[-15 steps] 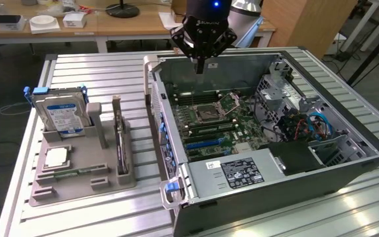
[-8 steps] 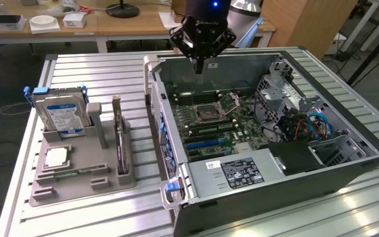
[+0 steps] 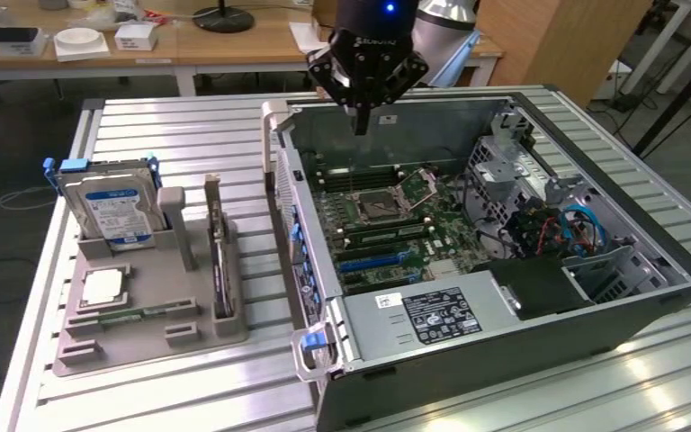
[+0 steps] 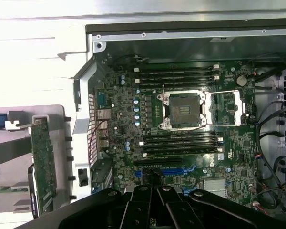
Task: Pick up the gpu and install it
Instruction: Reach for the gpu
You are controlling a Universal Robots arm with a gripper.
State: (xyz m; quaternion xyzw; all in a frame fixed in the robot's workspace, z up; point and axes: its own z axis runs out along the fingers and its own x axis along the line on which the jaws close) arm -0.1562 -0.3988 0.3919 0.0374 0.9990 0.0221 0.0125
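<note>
High oblique overview, overhead wrist close-up (shared motherboard [image 3: 435, 229])

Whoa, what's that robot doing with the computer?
The robot arm's end effector hangs shut and empty above the open computer case, over the motherboard. The gpu it is meant to install stands on edge in the gray holder on the exterior view's left, beside the hard drive. So the card has not been picked up yet.
</note>
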